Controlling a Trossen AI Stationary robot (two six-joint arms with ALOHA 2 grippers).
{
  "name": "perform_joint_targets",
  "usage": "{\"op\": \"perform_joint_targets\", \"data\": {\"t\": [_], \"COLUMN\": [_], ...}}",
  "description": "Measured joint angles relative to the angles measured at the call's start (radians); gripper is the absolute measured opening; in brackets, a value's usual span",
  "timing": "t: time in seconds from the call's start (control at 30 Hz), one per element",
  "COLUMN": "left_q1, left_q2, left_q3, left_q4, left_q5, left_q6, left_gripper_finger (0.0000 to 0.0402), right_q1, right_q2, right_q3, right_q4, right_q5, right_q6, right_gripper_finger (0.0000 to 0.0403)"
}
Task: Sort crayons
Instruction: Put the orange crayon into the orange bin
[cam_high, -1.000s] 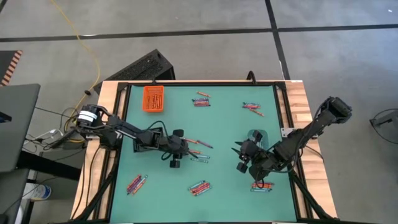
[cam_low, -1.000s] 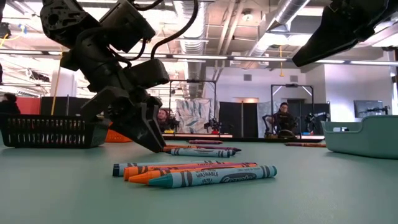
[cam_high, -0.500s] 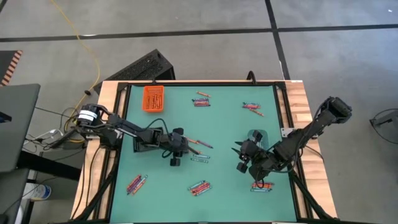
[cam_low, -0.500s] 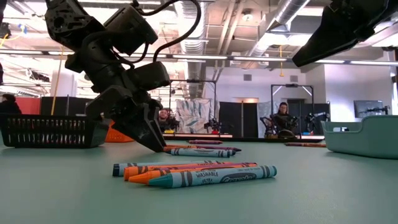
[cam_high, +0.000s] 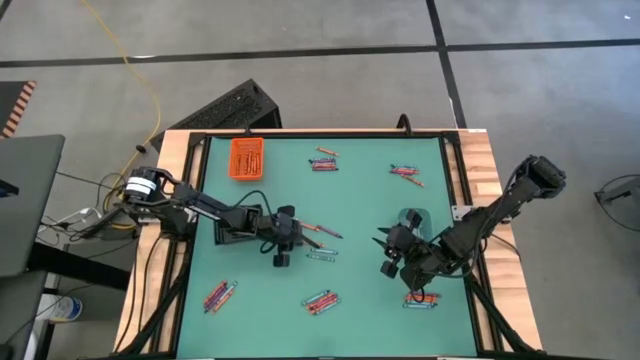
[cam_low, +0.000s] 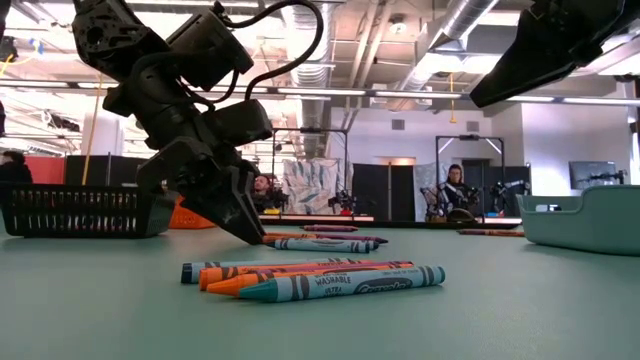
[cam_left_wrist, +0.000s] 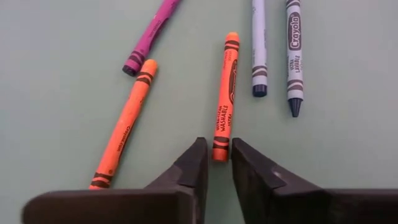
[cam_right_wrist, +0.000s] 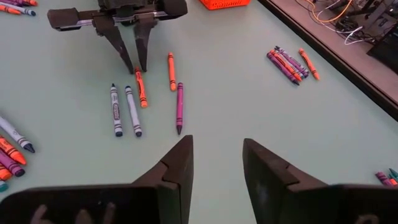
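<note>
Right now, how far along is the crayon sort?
Early. Done: the orange tray appears to hold some crayons, though contents are hard to tell. In hand: the left gripper is down at the mat, fingers closing round the end of an orange crayon, not lifted. Left: loose clusters all over the table, including the near pile. The right gripper hangs open, empty.
</note>
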Motion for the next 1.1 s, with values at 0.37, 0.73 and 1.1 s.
{"op": "perform_joint_targets", "data": {"t": [0.37, 0.73, 1.1], "left_q1": [-0.001, 0.001, 0.021], "left_q2": [0.0, -0.021, -0.23], "left_q3": [0.0, 0.092, 0.177], "left_q4": [0.002, -0.057, -0.458], "left_q5": [-0.023, -0.038, -0.376], "left_q6": [0.0, 0.071, 0.104], "left_gripper_finger": [0.0008, 0.0007, 0.0007], "right_q1": [0.0, -0.001, -0.001], "right_q2": [0.0, 0.0, 0.001], "right_q3": [0.0, 0.0, -0.003], "right_q4": [0.0, 0.002, 0.013], "right_q5": [0.0, 0.0, 0.002], "right_q6": [0.0, 0.002, 0.003], "right_gripper_finger": [0.0132, 0.0132, 0.0132]}}
